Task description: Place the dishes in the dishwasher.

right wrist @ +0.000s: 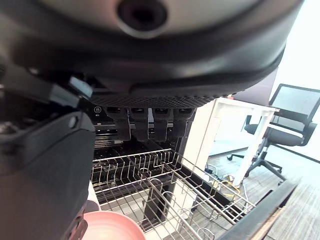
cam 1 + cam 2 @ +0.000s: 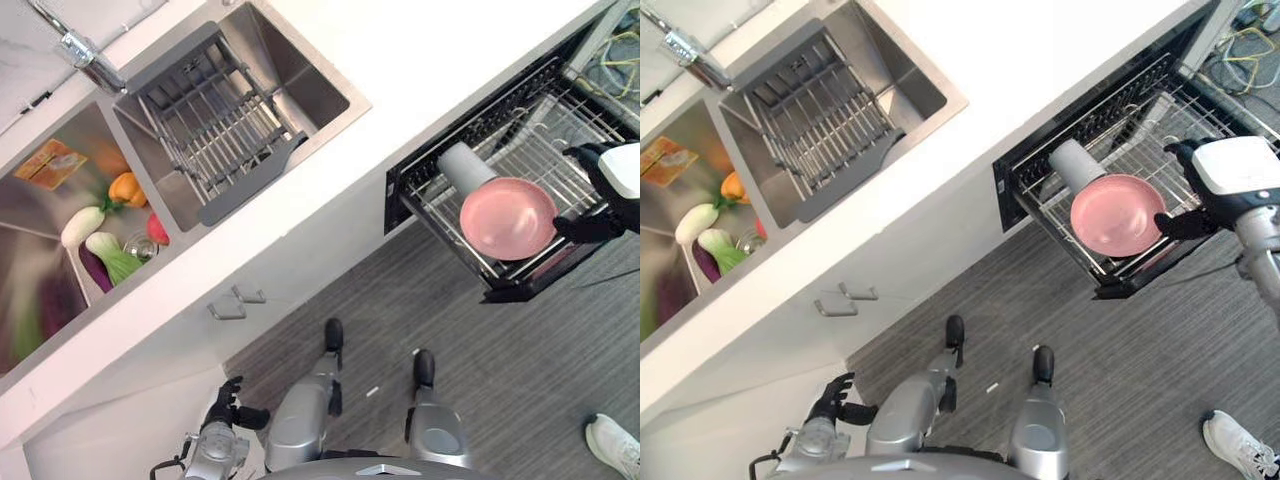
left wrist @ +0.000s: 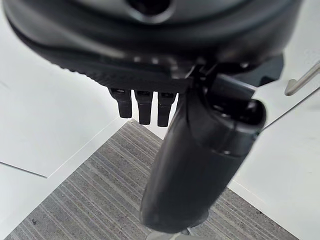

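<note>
While the right hand is open at the pink plate's edge, the plate rests in the dishwasher rack (image 2: 545, 135), beside the grey cup (image 2: 463, 167); the left hand (image 2: 225, 405) hangs relaxed, far off

The pink plate (image 1: 112, 226) is cut off by the right wrist view's edge.

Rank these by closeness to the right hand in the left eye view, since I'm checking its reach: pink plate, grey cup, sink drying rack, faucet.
1. Pink plate, at the right hand, in the dishwasher rack.
2. Grey cup, beside the plate.
3. Sink drying rack, across the counter.
4. Faucet, far corner.
</note>
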Robot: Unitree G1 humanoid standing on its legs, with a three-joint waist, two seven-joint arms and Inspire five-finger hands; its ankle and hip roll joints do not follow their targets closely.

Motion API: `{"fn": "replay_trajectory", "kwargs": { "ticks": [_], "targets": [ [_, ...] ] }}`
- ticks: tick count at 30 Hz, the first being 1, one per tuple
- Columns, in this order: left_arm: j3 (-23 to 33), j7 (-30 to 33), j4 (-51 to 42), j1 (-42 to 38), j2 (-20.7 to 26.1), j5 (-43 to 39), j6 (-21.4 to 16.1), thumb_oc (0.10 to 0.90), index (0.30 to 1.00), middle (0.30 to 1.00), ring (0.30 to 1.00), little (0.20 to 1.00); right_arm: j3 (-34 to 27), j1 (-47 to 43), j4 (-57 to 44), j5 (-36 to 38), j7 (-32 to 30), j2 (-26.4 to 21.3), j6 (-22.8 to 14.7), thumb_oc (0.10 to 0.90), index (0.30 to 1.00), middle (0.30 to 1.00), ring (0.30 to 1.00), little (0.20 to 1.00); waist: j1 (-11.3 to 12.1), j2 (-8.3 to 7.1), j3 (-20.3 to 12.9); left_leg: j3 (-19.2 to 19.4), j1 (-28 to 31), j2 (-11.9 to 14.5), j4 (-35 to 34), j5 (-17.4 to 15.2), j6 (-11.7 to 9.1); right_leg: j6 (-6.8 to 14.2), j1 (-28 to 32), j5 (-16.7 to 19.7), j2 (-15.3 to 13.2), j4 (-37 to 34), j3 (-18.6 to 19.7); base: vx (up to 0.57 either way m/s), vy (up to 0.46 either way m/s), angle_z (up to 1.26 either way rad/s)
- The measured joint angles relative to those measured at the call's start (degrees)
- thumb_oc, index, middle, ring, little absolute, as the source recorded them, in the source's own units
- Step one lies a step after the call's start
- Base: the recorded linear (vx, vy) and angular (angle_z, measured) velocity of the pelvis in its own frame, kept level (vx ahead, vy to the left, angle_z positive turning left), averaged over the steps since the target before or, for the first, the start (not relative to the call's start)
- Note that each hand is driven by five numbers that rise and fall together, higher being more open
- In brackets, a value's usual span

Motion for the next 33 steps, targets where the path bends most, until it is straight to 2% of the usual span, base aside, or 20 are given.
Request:
{"fn": "replay_trajectory", "kwargs": {
  "ticks": [2,5,8,9,10,11,13,15,16,17,19,21,22,24,26,27,28,29,32,33],
  "targets": [
    [0.9,0.0,0.9,0.0,0.2,0.7,0.0,0.800,0.900,0.900,0.900,0.900,-5.6,6.0,0.4,2.0,0.0,2.9,0.0,0.800,0.900,0.900,0.900,0.900,-0.2,-1.46,-1.7,0.1,0.5,0.0,0.0,-0.4,-0.2,-0.1,0.3,-0.4,0.0,0.0,0.1,0.01,-0.002,0.02],
    [1.3,0.1,1.9,0.8,0.6,0.7,0.7,0.800,0.900,0.900,0.900,0.900,-13.1,9.2,1.0,7.1,-2.3,11.0,1.2,0.800,0.900,0.900,0.900,0.900,-1.4,-3.50,-4.0,0.7,0.5,0.2,0.0,-1.0,-0.5,-0.2,0.0,-0.5,0.0,0.0,0.9,0.00,-0.002,-0.13],
    [2.2,0.8,2.0,1.5,0.8,0.6,1.2,0.800,0.900,0.900,0.900,0.900,-18.6,9.0,5.3,11.7,-7.4,22.2,2.5,0.800,0.900,0.900,0.900,0.900,-1.7,-5.07,-6.3,1.8,0.8,0.5,0.0,-1.5,-0.6,-0.3,-0.7,-0.7,0.1,0.1,2.0,-0.03,0.004,-0.20],
    [2.8,1.0,2.0,1.8,0.8,0.6,1.2,0.800,0.900,0.900,0.900,0.900,-22.1,8.7,6.7,12.9,-9.6,27.7,3.3,0.800,0.900,0.900,0.900,0.900,-1.4,-5.35,-7.1,2.0,0.8,0.6,-0.3,-1.6,-0.7,-0.3,-0.6,-0.7,0.2,0.1,2.5,-0.06,0.012,-0.22],
    [2.7,1.0,1.8,1.9,0.8,0.6,1.1,0.800,0.900,0.900,0.900,0.900,-22.1,10.2,7.6,15.2,-10.4,29.3,5.6,0.422,0.333,0.333,0.333,0.333,-1.7,-4.85,-7.3,2.6,0.7,0.6,-0.3,-1.6,-0.6,-0.2,-1.0,-0.6,0.1,0.0,3.0,-0.11,0.023,-0.26],
    [2.7,1.5,1.4,2.2,0.8,0.6,1.1,0.800,0.900,0.900,0.900,0.900,-23.0,9.9,10.0,16.0,-12.2,30.7,5.9,0.400,0.300,0.300,0.300,0.300,-1.9,-4.30,-7.7,3.1,0.3,0.7,-0.4,-1.7,-0.5,0.0,-2.2,-0.6,0.1,0.5,3.4,-0.11,0.028,-0.26],
    [2.6,1.8,1.4,2.3,0.9,0.3,1.2,0.800,0.900,0.900,0.900,0.900,-21.8,7.6,14.8,17.8,-15.5,34.2,8.0,0.400,0.300,0.300,0.300,0.300,-2.9,-3.30,-7.7,3.9,-0.9,0.9,-0.3,-1.6,-0.6,0.3,-4.0,-0.3,0.2,0.7,4.6,-0.09,0.028,-0.28],
    [2.1,1.7,0.8,2.2,0.6,0.4,1.0,0.800,0.900,0.900,0.900,0.900,-18.6,7.9,16.6,18.7,-15.3,34.0,10.0,0.400,0.300,0.300,0.300,0.300,-4.0,-0.92,-6.6,4.5,-2.7,0.9,-0.1,-1.0,-0.4,0.6,-5.9,0.6,0.1,0.6,5.3,-0.05,0.043,-0.22],
    [2.1,1.8,0.7,2.1,0.1,0.3,1.1,0.800,0.900,0.900,0.900,0.900,-17.0,7.9,16.9,18.7,-14.8,34.2,10.3,0.400,0.300,0.300,0.300,0.300,-4.2,0.78,-5.5,5.0,-2.7,0.7,-0.1,-0.9,-0.3,0.4,-5.9,1.3,-0.1,0.1,5.8,-0.04,0.045,-0.12],
    [2.1,1.8,0.7,2.1,0.1,0.3,1.1,0.800,0.900,0.900,0.900,0.900,-17.0,7.9,16.9,18.7,-14.8,34.2,10.3,0.400,0.300,0.300,0.300,0.300,-4.2,0.78,-5.5,5.0,-2.7,0.7,-0.1,-0.9,-0.3,0.4,-5.9,1.3,-0.1,0.1,5.8,-0.03,0.024,-0.18],
    [1.9,1.9,0.0,2.3,-0.6,0.3,0.9,0.800,0.900,0.900,0.900,0.900,-13.1,4.9,17.9,19.0,-14.8,33.9,10.4,0.400,0.300,0.300,0.300,0.300,-4.1,3.22,-3.7,5.7,-3.1,0.9,-0.3,-0.9,-0.4,0.7,-6.9,1.3,0.0,0.3,6.3,-0.03,0.021,-0.15],
    [0.8,2.1,-0.4,2.0,-0.7,0.3,0.9,0.800,0.900,0.900,0.900,0.900,-11.1,2.6,18.0,19.1,-14.8,33.1,10.4,0.400,0.300,0.300,0.300,0.300,-4.1,4.16,-2.6,5.8,-3.6,0.9,-0.3,-0.9,-0.4,0.8,-7.6,1.6,0.1,0.4,6.5,-0.01,0.011,-0.07],
    [-0.3,2.1,-0.4,1.9,-0.9,0.3,0.5,0.800,0.900,0.900,0.900,0.900,-9.5,-0.9,18.2,19.1,-14.8,32.4,10.4,0.400,0.300,0.300,0.300,0.300,-3.7,5.47,-0.9,5.8,-3.7,1.0,-0.3,-0.8,-0.5,0.8,-7.7,1.9,0.1,0.3,6.5,0.00,0.000,0.00],
    [-0.5,2.1,-0.4,1.8,-1.5,0.3,0.5,0.800,0.900,0.900,0.900,0.900,-7.3,-4.2,18.7,19.1,-14.8,30.9,10.2,0.400,0.300,0.300,0.300,0.300,-2.9,6.40,-0.1,5.8,-3.9,0.9,-0.3,-0.9,-0.4,0.7,-7.7,1.9,0.0,0.3,6.3,-0.02,0.002,0.04],
    [-1.5,2.2,-0.3,2.3,-1.6,0.2,0.2,0.800,0.900,0.900,0.900,0.900,-3.5,-9.2,20.7,19.1,-14.9,29.3,10.3,0.400,0.300,0.300,0.300,0.300,-2.3,6.65,0.3,5.6,-4.2,0.9,-0.3,-0.6,-0.8,0.7,-7.9,2.0,0.0,0.2,6.2,0.00,-0.012,0.07],
    [-1.9,2.1,-0.3,2.3,-1.8,0.1,0.2,0.800,0.900,0.900,0.900,0.900,-2.7,-12.1,22.0,19.1,-14.9,28.4,10.1,0.400,0.300,0.300,0.300,0.300,-1.5,7.38,0.1,5.2,-4.3,0.6,-0.1,-0.4,-0.7,0.5,-7.7,2.1,0.0,0.1,5.8,0.01,-0.020,0.13],
    [-1.9,2.2,-0.5,2.5,-2.0,0.1,-0.1,0.800,0.900,0.900,0.900,0.900,-2.2,-13.9,22.7,19.1,-15.0,28.0,10.1,0.400,0.300,0.300,0.300,0.300,-0.6,7.13,0.2,4.9,-4.4,0.5,-0.1,-0.3,-0.6,0.5,-7.6,2.0,0.0,0.1,5.5,0.02,-0.038,0.33],
    [-2.2,2.3,-0.5,2.5,-2.4,-0.7,-0.4,0.800,0.900,0.900,0.900,0.900,3.1,-19.6,28.5,18.5,-15.0,25.4,11.7,0.400,0.300,0.300,0.300,0.300,0.2,7.27,0.2,4.0,-4.2,0.1,0.0,0.5,0.1,0.5,-6.7,1.7,-0.3,0.1,4.1,0.01,-0.028,0.26],
    [-2.7,2.2,-0.6,2.5,-2.5,-1.1,-0.6,0.800,0.900,0.900,0.900,0.900,4.9,-21.4,33.3,18.6,-14.4,23.6,12.2,0.400,0.300,0.300,0.300,0.300,1.0,7.13,0.3,2.7,-3.4,-0.2,0.0,0.5,0.2,0.6,-5.4,1.2,-0.6,0.2,2.7,0.01,-0.027,0.35],
    [-2.7,2.3,-0.6,2.6,-2.4,-1.2,-0.7,0.800,0.900,0.900,0.900,0.900,4.8,-21.8,33.8,18.6,-14.5,23.4,12.0,0.400,0.300,0.300,0.300,0.300,2.0,7.14,0.3,2.3,-3.4,-0.3,0.0,0.6,0.2,0.6,-5.1,0.9,-0.6,0.3,2.3,-0.01,-0.056,0.12]
  ]
}}
